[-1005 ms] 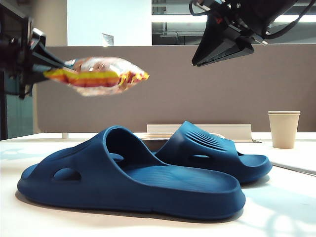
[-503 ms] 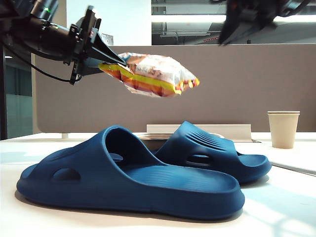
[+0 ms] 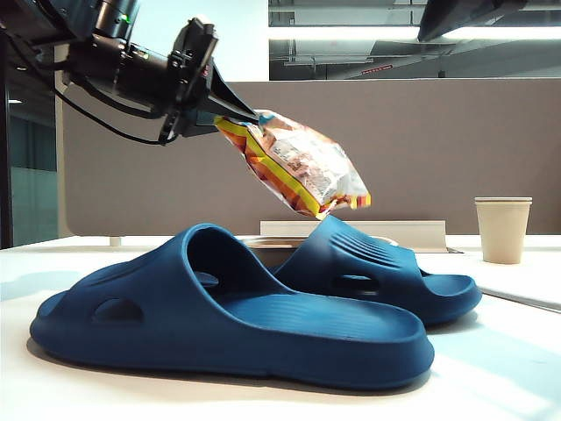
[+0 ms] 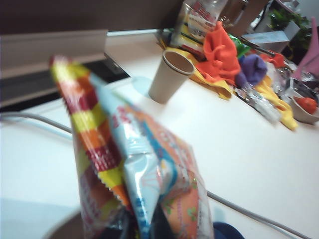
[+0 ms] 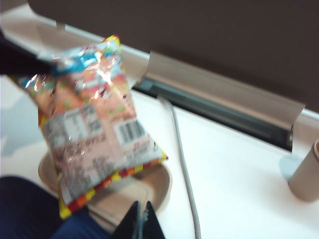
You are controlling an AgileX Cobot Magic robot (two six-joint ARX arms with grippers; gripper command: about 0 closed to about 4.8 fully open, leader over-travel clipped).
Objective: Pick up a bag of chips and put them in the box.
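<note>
Crinkly foil bag of chips (image 3: 298, 167), striped yellow, orange and red, now hangs tilted downward from the left tool (image 3: 230, 112), pinched by 1 end. It has swung in above the 2 blue rubber slippers (image 3: 237, 307), nearer the shallow beige box (image 5: 149, 186). Right tool (image 5: 140, 219), pressed together, sits high above the bench (image 3: 508, 368).

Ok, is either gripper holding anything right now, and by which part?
The left gripper holds the bag of chips by its top end, hanging in the air. The right gripper is shut and holds nothing.
</note>
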